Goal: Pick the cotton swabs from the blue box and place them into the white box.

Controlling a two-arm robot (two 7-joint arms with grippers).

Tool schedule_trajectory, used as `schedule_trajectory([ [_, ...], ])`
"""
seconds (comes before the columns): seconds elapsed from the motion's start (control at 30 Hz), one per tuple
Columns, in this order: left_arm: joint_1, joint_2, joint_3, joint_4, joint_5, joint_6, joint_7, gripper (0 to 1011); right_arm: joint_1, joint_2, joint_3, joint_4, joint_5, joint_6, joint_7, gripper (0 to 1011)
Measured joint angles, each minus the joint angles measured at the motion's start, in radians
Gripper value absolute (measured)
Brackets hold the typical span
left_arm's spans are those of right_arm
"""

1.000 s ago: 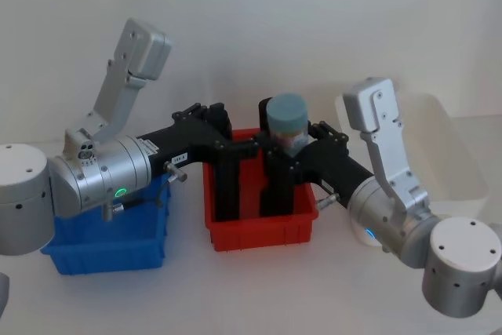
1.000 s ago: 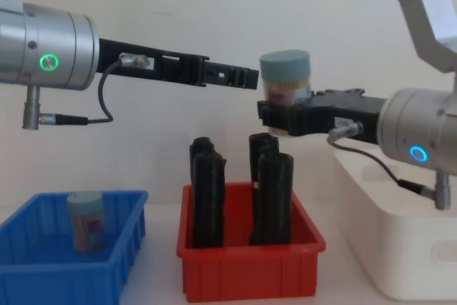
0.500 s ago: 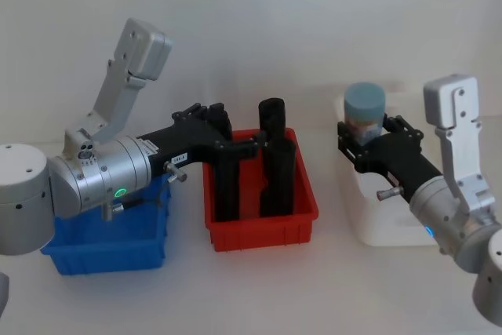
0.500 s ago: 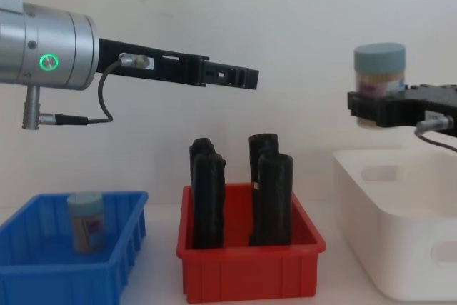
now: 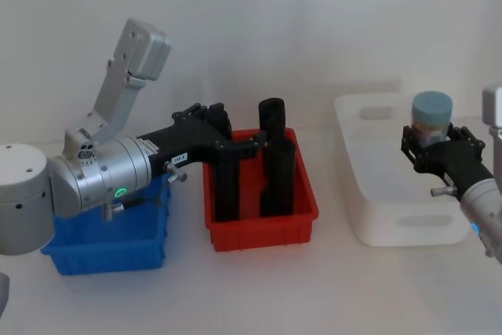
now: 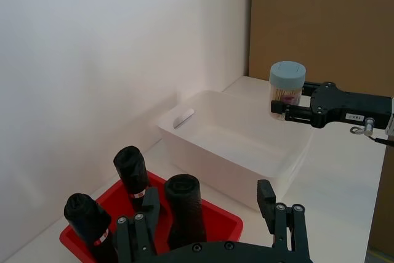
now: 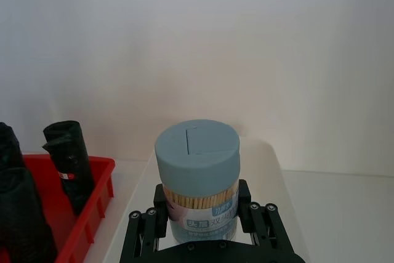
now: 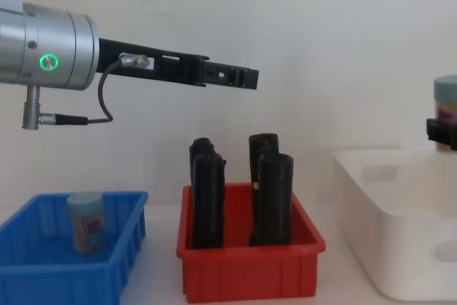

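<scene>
Gripping a clear cotton swabs jar (image 5: 432,113) with teal lid and pinkish label, right gripper (image 5: 434,147) holds it upright above the white box (image 5: 369,213), seemingly its right side | half a second ago: above its left rim | left gripper (image 8: 246,76) spread empty, well to its left

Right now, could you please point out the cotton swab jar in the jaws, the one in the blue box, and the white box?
Held cotton swab jar (image 7: 197,149): right wrist view, teal lid.
Second cotton swab jar (image 8: 86,228): chest view, labelled body.
White box (image 8: 400,266): chest view, near wall.
</scene>
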Motion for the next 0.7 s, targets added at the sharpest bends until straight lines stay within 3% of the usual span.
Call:
schedule_trajectory([
  [0.57, 0.000, 0.000, 0.000, 0.000, 0.000, 0.000, 0.000, 1004, 0.105, -0.008, 0.021, 0.248, -0.005, 0.027, 0.014, 646],
  [0.7, 0.000, 0.000, 0.000, 0.000, 0.000, 0.000, 0.000, 1004, 0.122, -0.011, 0.021, 0.284, -0.012, 0.027, 0.022, 768],
])
